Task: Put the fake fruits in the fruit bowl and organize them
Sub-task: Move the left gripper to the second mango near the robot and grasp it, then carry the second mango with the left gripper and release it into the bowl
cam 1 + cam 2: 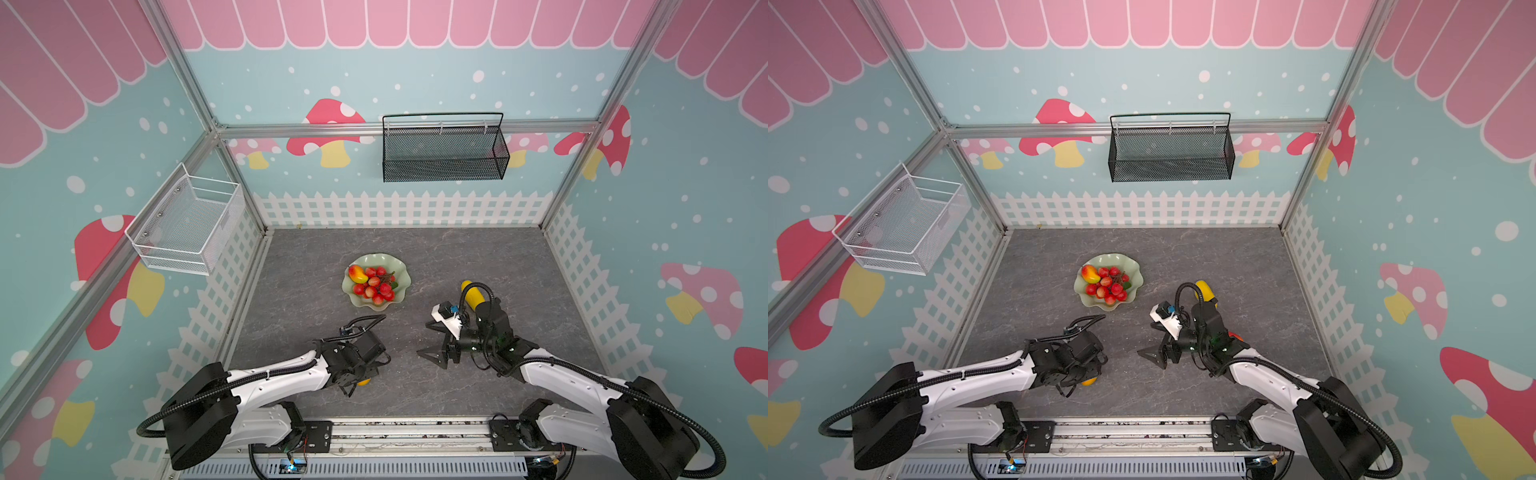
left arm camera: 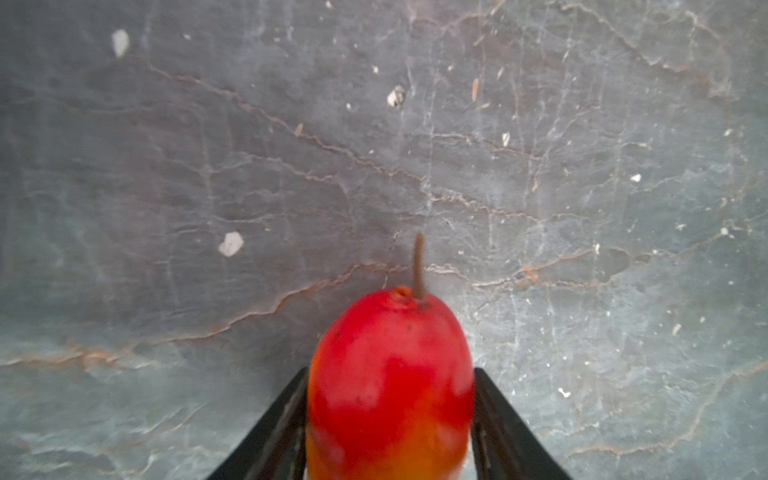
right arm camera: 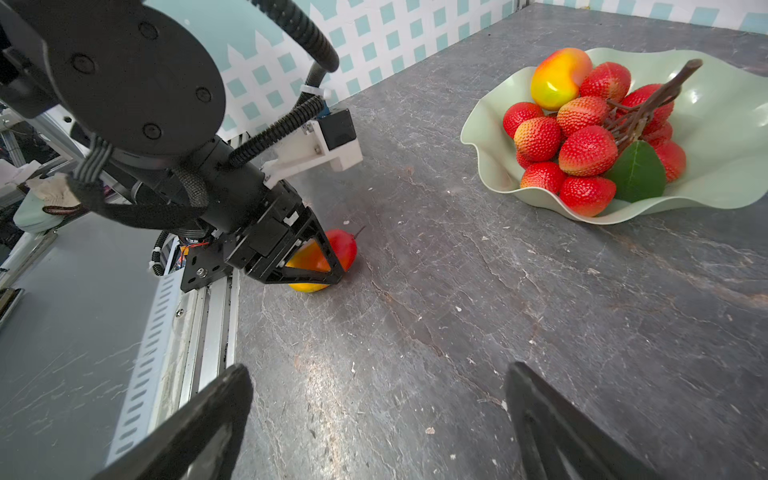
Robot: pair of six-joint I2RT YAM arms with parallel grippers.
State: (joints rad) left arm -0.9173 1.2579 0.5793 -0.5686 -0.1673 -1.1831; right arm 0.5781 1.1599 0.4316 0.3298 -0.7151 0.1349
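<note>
Black fingers of the left gripper press against both sides of a red-orange-yellow mango-shaped fruit, closed about halfway onto it. The fruit's red end and thin brown stem stick out past the fingertips, and its yellow underside rests on the grey veined tabletop, near the front edge. Just beside it to the right, the right gripper hovers above the table with its jaws spread wide and nothing between them, pointing toward the left arm. Farther back, near the middle of the table, sits the shallow pale mint-green dish with a wavy scalloped rim. Inside it lies a cluster of small glossy red berries on a dark stem with one green leaf. A second mango-shaped fruit lies against the cluster's left side. A yellow oblong fruit lies on the table to the right of the dish, well apart from it and partly hidden behind the right arm.
</note>
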